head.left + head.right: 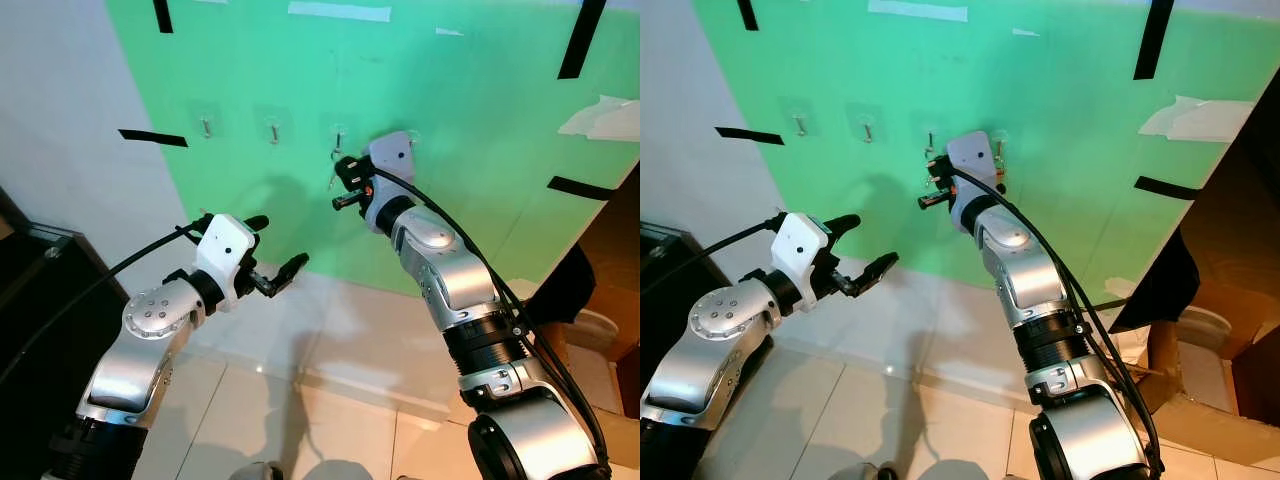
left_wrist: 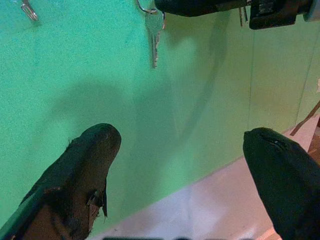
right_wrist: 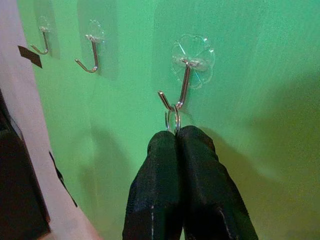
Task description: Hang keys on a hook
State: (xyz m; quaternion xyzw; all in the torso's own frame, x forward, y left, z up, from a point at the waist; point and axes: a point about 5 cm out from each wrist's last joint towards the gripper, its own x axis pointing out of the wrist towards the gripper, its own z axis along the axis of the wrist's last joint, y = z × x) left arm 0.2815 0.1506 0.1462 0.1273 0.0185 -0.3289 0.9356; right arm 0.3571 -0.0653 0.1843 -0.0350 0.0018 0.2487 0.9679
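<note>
The right gripper [image 3: 177, 135] pinches the key ring [image 3: 172, 120] on the hook [image 3: 181, 90]. The left gripper [image 1: 275, 250] hangs near, jaws wide.

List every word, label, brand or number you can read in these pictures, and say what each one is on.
There is no readable text.
The green wall carries blank black and white tape strips.
The hook, key ring, hanging key and both the right gripper and left gripper show no legible marking.

Right gripper [image 3: 177, 134] pinched on the key ring [image 3: 172, 120] occupies the third hook [image 3: 181, 90]; two hooks [image 3: 89, 56] toward the green wall's [image 1: 480, 150] left edge stand unobstructed; left gripper [image 1: 275, 250] hovers nearby, fingers spread.
</note>
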